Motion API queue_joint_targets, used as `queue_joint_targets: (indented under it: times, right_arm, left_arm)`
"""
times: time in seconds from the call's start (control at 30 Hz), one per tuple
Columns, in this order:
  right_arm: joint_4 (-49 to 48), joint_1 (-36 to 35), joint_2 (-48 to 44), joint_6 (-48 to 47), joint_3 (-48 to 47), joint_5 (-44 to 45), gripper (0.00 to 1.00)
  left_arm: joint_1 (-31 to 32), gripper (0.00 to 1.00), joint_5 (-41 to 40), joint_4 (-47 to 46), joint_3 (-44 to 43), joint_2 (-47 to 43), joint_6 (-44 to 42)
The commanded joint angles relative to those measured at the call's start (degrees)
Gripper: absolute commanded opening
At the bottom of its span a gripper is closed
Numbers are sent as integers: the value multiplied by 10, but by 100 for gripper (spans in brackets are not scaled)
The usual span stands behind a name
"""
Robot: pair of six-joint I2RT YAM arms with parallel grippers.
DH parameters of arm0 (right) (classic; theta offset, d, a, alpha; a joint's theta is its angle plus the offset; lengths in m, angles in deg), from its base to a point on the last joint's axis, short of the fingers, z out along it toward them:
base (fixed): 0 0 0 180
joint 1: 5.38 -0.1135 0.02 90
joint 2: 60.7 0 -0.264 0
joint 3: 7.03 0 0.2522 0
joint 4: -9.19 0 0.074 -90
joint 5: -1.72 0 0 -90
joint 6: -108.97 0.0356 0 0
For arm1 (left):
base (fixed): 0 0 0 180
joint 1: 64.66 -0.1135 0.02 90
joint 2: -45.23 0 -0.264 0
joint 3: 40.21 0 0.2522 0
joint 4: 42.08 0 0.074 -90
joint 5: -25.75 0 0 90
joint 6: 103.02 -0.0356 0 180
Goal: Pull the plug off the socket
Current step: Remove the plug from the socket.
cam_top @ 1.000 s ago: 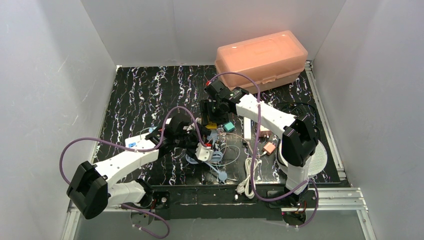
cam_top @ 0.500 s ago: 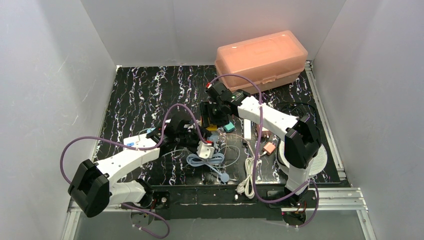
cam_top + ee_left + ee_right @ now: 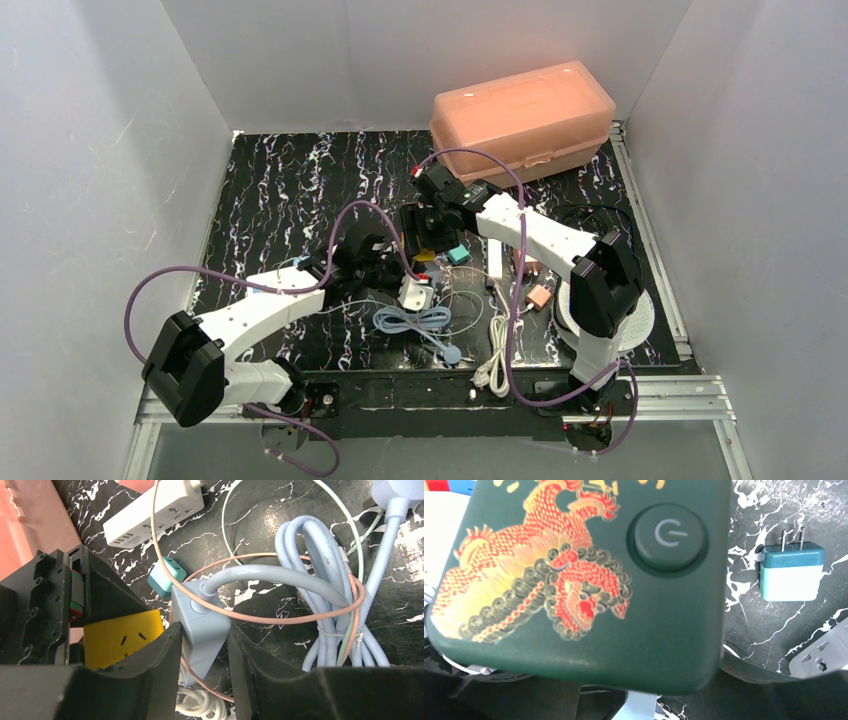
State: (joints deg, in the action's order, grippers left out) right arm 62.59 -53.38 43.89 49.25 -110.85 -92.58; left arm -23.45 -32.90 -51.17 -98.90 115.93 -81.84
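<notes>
Plug [image 3: 200, 630], pale blue, wedge-shaped, thick cable [image 3: 280, 575], tight between left jaws; right jaws' grip unclear at dragon-printed green block [image 3: 664, 630].

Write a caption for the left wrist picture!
Left hand straddles the light blue plug beside the yellow socket.

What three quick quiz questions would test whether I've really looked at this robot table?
1. True or false: the light-blue plug sits between the fingers of the left gripper.
2. What picture decorates the green socket cube? A. a flower B. a dragon C. a star
3. How many metal prongs show on the teal-and-white charger lying on the table?
Key: 1 true; 2 B; 3 two.
</notes>
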Motion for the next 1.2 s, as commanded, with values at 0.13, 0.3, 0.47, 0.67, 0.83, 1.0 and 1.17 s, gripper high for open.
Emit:
queue_joint_targets:
  times: [0.13,0.3,0.47,0.67,0.83,1.0,1.17]
  right_arm:
    - [-36,-14,-50,-7,-20,-92,1]
    - [-24,-3,-42,-46,-37,-85,1]
    - [-28,15,-44,-60,-57,-80,1]
    - [-34,17,-37,-64,-67,-81,1]
    - [-62,41,-14,-47,-72,-105,1]
    - [-65,56,6,-68,-107,-110,1]
    - [-63,57,20,-106,-140,-125,1]
  left_arm:
    - [-1,0,4,58,-37,-34,5]
    - [-1,0,31,142,-37,-73,-2]
    - [0,0,60,211,-33,-95,-6]
    - [-1,0,72,219,-10,-104,-20]
    - [4,0,69,223,15,-111,-49]
    - [4,0,81,245,24,-116,-69]
    - [4,0,99,257,31,-115,-88]
